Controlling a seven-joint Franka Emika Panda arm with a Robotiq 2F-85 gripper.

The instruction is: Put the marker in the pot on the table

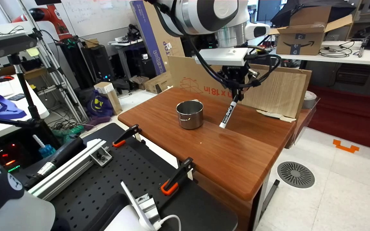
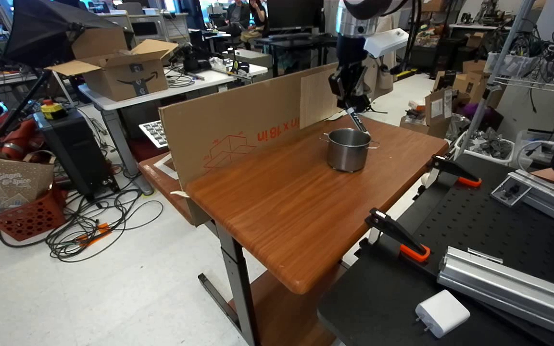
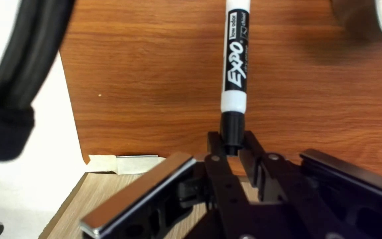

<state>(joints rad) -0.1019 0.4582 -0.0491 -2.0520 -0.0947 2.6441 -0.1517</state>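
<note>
The gripper (image 3: 233, 141) pinches the slim, tilted marker (image 3: 234, 74); the shiny, cylindrical pot (image 1: 190, 121) stands on the wood-grained table (image 1: 223, 154).

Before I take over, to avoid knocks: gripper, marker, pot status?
Gripper closed on marker by black cap. Marker tilted, outside pot. Pot upright on table; low approach might bump it.

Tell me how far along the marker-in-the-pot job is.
Done: the Expo marker looks picked up, its black cap pinched in the gripper in the wrist view.
In hand: it slants over the wooden table, beside the metal pot in an exterior view.
Left: likely bringing it over the pot, lowering it and letting go.
</note>
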